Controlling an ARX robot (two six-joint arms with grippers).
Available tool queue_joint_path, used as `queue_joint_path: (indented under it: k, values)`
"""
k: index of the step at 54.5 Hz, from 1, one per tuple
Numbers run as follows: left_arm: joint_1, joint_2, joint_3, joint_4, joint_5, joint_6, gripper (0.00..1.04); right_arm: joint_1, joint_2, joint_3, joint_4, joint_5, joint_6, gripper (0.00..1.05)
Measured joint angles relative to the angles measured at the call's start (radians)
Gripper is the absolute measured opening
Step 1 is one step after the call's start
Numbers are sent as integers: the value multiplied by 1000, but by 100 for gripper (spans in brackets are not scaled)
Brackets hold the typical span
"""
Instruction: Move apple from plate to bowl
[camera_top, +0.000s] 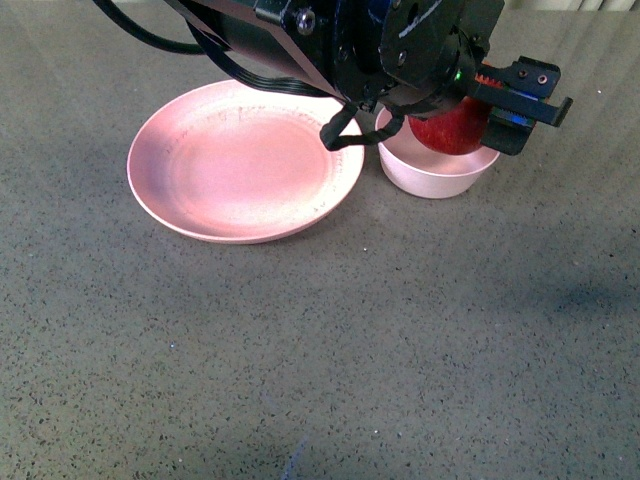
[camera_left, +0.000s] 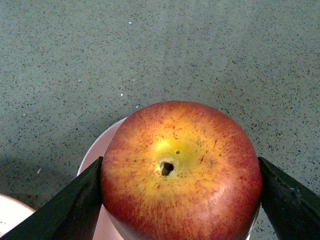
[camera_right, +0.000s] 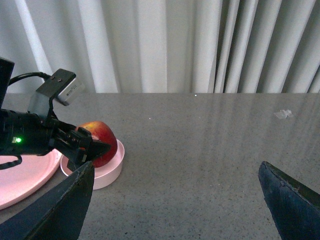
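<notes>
The dark-red apple with its yellow patch around the stem dip hangs low over the small pale pink bowl, its underside inside the rim. My left gripper is shut on the apple, one dark finger on each side. The wide pink plate lies bare to the left of the bowl. From the right wrist view, the apple and bowl show beside the plate. My right gripper stands open over bare table, away from the bowl.
The grey speckled table stretches in front of the plate and bowl. White curtains hang behind the table's far edge. A small crumpled white scrap lies far off on the table.
</notes>
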Motion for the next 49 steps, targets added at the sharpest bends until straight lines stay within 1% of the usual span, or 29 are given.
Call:
queue_joint_path:
  k: [18, 19, 23, 24, 27, 49]
  values:
    - [2, 22, 12, -11, -8, 0, 79, 0, 0, 0, 0, 0, 0, 96]
    - [2, 22, 12, -11, -8, 0, 81, 0, 0, 0, 0, 0, 0, 96]
    - [3, 22, 12, -11, -11, 1, 96, 0, 0, 0, 0, 0, 0, 96]
    - [3, 22, 12, -11, -11, 2, 98, 0, 0, 0, 0, 0, 0, 96]
    - [3, 22, 12, -11, -11, 3, 95, 0, 0, 0, 0, 0, 0, 96]
    - [8, -11, -27, 14, -14, -6, 96, 0, 0, 0, 0, 0, 0, 96]
